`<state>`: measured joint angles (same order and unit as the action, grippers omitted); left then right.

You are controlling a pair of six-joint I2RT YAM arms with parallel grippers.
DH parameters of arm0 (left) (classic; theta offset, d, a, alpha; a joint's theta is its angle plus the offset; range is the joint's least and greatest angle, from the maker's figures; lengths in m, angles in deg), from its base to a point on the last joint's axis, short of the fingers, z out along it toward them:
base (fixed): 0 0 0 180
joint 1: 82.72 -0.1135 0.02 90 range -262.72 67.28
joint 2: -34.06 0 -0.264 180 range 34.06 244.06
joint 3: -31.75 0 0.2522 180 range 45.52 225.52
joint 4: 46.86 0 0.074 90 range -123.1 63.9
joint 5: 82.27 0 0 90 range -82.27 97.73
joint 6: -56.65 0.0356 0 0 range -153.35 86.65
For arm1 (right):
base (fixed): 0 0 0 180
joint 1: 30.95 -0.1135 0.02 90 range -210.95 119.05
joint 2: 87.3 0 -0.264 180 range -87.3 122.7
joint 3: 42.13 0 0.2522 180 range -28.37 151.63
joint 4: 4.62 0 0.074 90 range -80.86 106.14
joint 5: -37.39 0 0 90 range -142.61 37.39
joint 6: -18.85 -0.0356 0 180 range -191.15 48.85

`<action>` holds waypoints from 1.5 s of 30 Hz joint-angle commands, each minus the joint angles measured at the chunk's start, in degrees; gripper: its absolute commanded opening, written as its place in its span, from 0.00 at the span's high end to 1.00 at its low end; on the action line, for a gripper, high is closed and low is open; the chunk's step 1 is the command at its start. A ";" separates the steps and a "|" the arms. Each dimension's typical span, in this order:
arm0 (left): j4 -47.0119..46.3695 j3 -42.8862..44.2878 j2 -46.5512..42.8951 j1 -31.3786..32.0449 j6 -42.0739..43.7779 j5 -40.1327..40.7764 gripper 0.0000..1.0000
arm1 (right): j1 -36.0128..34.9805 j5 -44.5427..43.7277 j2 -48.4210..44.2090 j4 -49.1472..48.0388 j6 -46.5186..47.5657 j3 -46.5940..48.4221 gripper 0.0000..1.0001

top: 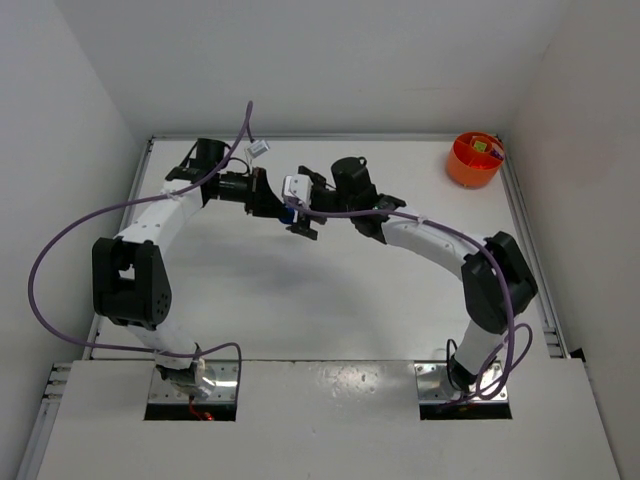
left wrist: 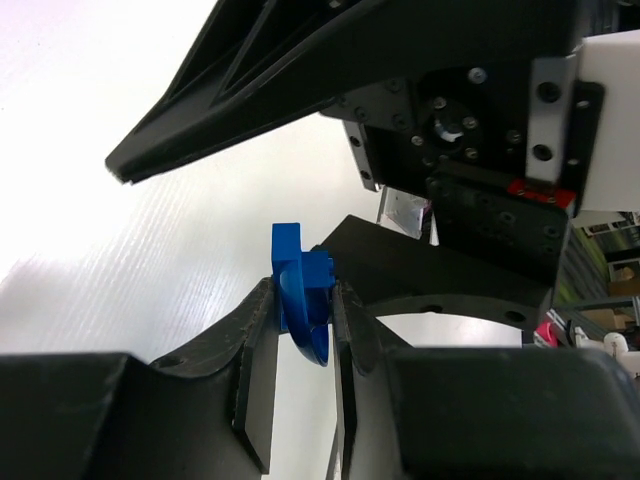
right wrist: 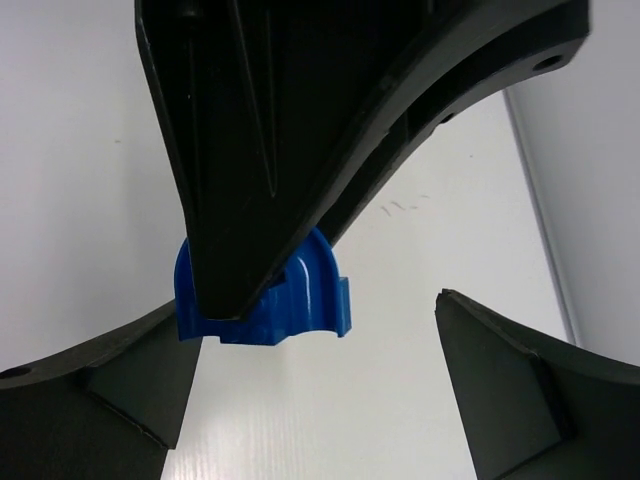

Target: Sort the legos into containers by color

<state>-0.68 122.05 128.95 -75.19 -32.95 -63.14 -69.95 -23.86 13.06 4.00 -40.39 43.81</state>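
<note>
- Left gripper (left wrist: pixel 303 290): jaws pinched on a blue brick (left wrist: pixel 301 305). The two dark fingers (left wrist: pixel 255 345) press its opposite faces, and the brick stands out past the fingertips.
- Blue brick, shape: a squared block at the top with a rounded lobe below. In the right wrist view it shows an arched back and a notched edge.
- Right gripper (right wrist: pixel 318 305): jaws spread wide, gripping nothing. The brick sits in the gap between its two fingers (right wrist: pixel 110 385), much closer to the one on the left of that view.
- I cannot tell whether that nearer finger touches the brick. The other finger is well apart from it.
- In the right wrist view the left gripper's finger comes down from the top and covers part of the brick.
- Top view: both arms reach inward and their grippers meet nose to nose over the far middle of the white table (top: pixel 300 300). The brick is a small blue speck between them.
- Orange tub (top: pixel 463 170): stands at the far right corner of the table, well apart from both grippers.
- A few small bits, yellowish among them, lie inside the tub, too small to identify.
- Purple cables (top: pixel 45 250) loop along each arm.
</note>
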 commanded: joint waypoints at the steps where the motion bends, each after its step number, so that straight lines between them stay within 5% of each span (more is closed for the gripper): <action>1: -1.49 -0.16 -0.41 0.29 1.18 -0.67 0.92 | -0.46 -1.59 -3.32 -6.89 -0.27 -0.55 0.04; 7: -1.49 -0.16 0.73 -0.23 1.18 -0.67 0.92 | -0.99 -1.07 -3.32 -6.89 -0.27 -0.55 0.08; 24: -1.49 -0.68 2.93 -2.96 0.12 0.46 0.92 | -1.51 -0.54 -3.85 -11.11 0.88 -1.08 0.44; 33: -1.49 -1.30 2.41 -2.96 0.12 0.47 0.92 | -1.51 0.60 -2.80 -9.88 1.40 0.15 0.53; 38: -1.49 -1.82 2.40 -2.96 0.12 0.47 0.54 | -1.51 0.61 -2.27 -9.35 1.40 0.68 0.68; 40: -1.49 -1.83 1.88 -2.96 0.12 1.26 0.47 | -1.51 -0.18 -2.27 -9.35 1.40 0.68 0.70; 42: -1.49 -1.83 1.88 -3.48 0.12 2.57 0.21 | -1.51 -0.71 -2.80 -8.83 0.79 0.68 0.73; 45: -2.01 -2.35 0.56 -4.01 0.65 4.33 0.02 | -0.20 -2.19 -4.20 -8.21 -0.79 0.06 0.78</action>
<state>-2.66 120.17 131.72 -78.60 -33.47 -59.27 -71.57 -23.99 12.07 -0.24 -40.59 42.26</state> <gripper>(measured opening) 0.936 0.522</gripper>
